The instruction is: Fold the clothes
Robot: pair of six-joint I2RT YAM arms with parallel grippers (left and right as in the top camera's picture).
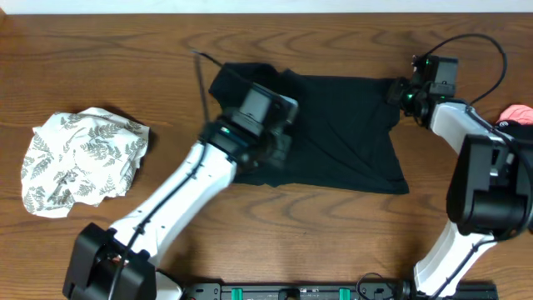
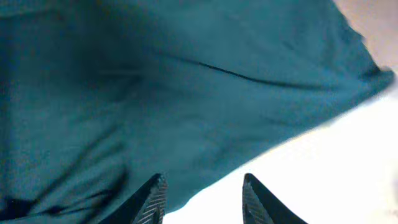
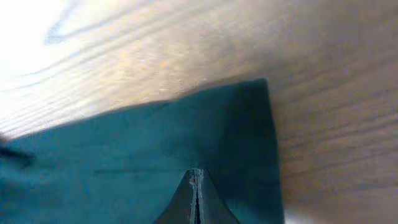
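The black shirt is lying spread fairly flat on the table, towards the far side and a little right of centre, with its left part bunched under the left arm. The work is sitting at the grasping step that opens a fold. The right pincer is resting on the shirt's far right corner with its jaws pressed together, and it seems to be nipping a thin bit of fabric there, though the pinch itself is too small to confirm. The left pincer is standing moderately open over the shirt's near left edge, one finger above the cloth and the other above bare table, holding nothing. The next move is probably calling for the left jaws to close on that edge, so both arms can lift and carry one side over the other. From overhead the left fingers are hiding beneath their own wrist. The sleeves and collar are hard to make out in the dark fabric. A white leaf-print cloth is sitting crumpled at the left, well apart, and something pink is being cut off at the right edge.
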